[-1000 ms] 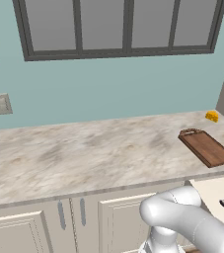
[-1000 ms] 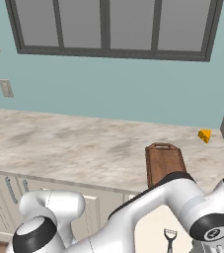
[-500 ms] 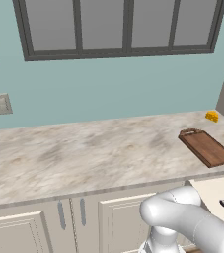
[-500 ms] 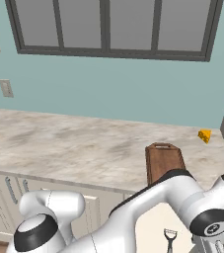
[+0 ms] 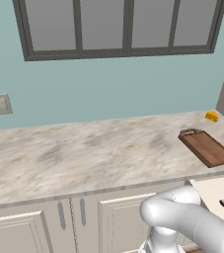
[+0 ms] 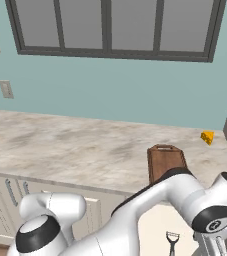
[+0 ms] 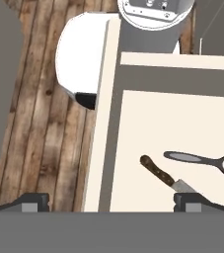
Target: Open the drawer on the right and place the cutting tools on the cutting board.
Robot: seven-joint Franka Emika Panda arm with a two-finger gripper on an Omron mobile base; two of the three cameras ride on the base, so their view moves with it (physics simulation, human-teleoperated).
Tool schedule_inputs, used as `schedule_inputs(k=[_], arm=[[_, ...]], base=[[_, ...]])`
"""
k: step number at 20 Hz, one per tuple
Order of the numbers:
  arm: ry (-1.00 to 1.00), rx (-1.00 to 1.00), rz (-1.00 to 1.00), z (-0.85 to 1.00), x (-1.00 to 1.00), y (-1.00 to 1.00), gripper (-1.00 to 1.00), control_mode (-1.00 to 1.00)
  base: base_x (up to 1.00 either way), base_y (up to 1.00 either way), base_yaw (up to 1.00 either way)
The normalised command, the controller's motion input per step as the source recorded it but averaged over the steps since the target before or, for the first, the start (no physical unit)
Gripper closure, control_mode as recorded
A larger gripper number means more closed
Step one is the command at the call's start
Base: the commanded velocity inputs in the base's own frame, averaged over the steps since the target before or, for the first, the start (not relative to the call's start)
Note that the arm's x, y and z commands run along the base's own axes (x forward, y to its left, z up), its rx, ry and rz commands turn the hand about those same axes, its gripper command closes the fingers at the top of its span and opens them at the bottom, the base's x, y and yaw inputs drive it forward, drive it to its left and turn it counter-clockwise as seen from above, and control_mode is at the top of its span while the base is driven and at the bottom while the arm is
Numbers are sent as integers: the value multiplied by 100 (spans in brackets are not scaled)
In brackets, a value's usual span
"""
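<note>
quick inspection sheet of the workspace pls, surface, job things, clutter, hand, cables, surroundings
surface: pale marbled stone counter, mostly bare.
job's things: cream-white shallow drawer is open; a short knife with dark brown handle and silvery blade and a dark slotted utensil with a long handle lie apart on its floor. Dark reddish-brown rectangular wooden cutting board sits at the counter's right end, nothing on it.
clutter: small yellow wedge-shaped object on the counter behind the board, not touching it.
hand: two-finger hand open, holding nothing, above the drawer's left wall with one dark fingertip near the knife blade.
cables: nothing seen.
surroundings: teal wall, dark-framed window, wall switch plate, cream cabinet doors, wood plank floor.
</note>
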Motion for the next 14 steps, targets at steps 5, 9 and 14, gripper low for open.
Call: schedule_inputs(k=[5, 9, 14], arm=[[0, 0, 1, 0, 59, 14, -100, -100], [-5, 0, 18, -10, 19, 26, -100, -100], [-9, 0, 30, -13, 0, 1, -100, -100]], base=[[0, 0, 0], [0, 0, 0], [0, 0, 0]])
